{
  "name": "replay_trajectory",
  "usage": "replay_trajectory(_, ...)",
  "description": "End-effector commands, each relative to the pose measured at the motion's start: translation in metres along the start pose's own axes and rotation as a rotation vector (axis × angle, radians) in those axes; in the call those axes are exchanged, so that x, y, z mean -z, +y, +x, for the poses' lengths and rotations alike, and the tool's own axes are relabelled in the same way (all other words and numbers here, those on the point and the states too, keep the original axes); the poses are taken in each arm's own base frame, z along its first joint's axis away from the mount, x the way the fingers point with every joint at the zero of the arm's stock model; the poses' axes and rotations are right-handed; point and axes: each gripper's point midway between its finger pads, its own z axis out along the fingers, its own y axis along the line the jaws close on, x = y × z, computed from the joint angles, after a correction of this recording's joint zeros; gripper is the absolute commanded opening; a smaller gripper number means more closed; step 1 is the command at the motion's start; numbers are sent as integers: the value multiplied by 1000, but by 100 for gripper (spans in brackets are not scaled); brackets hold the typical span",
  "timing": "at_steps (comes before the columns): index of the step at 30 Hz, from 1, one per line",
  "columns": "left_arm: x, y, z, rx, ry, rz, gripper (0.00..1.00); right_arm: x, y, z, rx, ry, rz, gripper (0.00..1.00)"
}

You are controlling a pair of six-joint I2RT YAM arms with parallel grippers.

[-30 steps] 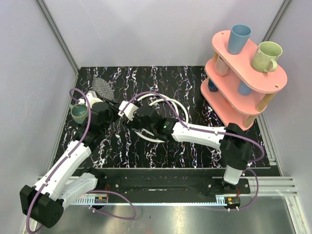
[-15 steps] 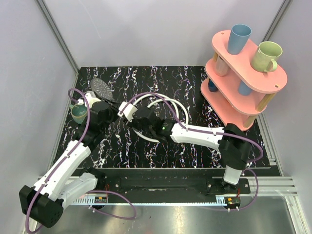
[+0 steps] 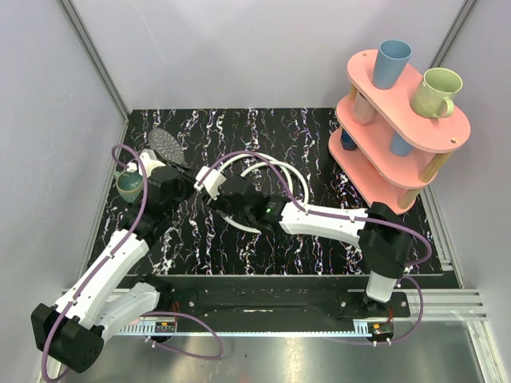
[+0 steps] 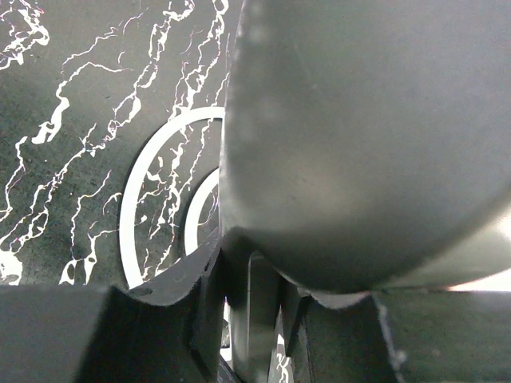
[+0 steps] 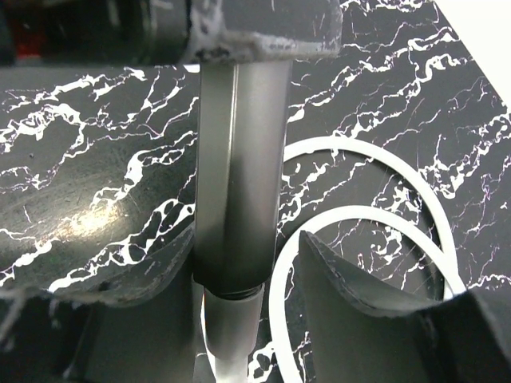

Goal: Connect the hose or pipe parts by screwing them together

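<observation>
The dark grey shower head [image 3: 166,144] is held off the table at the left, and its handle [image 5: 239,159] runs toward the right arm. My left gripper [image 3: 177,188] is shut on that handle [image 4: 257,311], under the big round head [image 4: 359,136]. The hose's grey end fitting [image 5: 231,327] sits butted against the handle's end. My right gripper [image 5: 246,235] stands open around that joint: the left finger [image 5: 120,303] is close against it and the right finger [image 5: 359,319] is apart. The white hose [image 3: 297,182] lies in loops on the table [image 5: 403,163].
A pink three-tier rack [image 3: 415,144] with a blue cup [image 3: 392,62] and a green mug [image 3: 437,90] stands at the back right. A teal cup [image 3: 129,186] sits beside the left arm. Purple cables arch over both arms. The table is black marble [image 3: 263,247].
My right gripper's jaws narrowed around the joint, then eased apart slightly, and its arm crept a little left. The left gripper stayed shut on the handle.
</observation>
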Motion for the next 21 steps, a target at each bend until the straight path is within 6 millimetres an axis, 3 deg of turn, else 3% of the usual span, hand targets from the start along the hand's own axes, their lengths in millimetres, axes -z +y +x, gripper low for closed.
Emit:
replay_trajectory(1, 12, -34, -36, 29, -109, 95, 0, 14, -17, -9, -23, -16, 45, 53)
replay_trajectory(4, 11, -34, -36, 31, -107, 92, 0, 14, -14, -11, -26, -22, 32, 50)
replay_trajectory(6, 11, -35, -35, 29, -106, 93, 0, 13, -13, -8, -27, -12, 28, 63)
replay_trajectory(9, 11, -38, -38, 28, -110, 99, 0, 17, -9, -8, -32, -19, 8, 63)
replay_trajectory(11, 11, -39, -36, 24, -101, 102, 0, 18, -10, -6, -32, -19, 8, 55)
replay_trajectory(14, 11, -40, -34, 32, -92, 112, 0, 20, -12, -10, -29, -39, 12, 28)
replay_trajectory(15, 10, -38, -31, 30, -86, 113, 0, 20, -12, -11, -32, -42, 13, 14)
replay_trajectory(17, 12, -45, -30, 21, -88, 169, 0, 24, -19, -16, -52, -61, 12, 5)
replay_trajectory(18, 13, -38, -23, -1, -82, 198, 0, 25, -23, -22, -75, -90, -1, 3)
replay_trajectory(19, 18, -46, -12, -34, -45, 290, 0, 26, -16, -22, -87, -108, -62, 0)
replay_trajectory(20, 30, -70, -22, -86, -116, 452, 0, 32, -30, -31, -110, -147, -70, 0)
replay_trajectory(21, 33, -58, -9, -97, -112, 504, 0, 37, -18, -34, -121, -180, -183, 0)
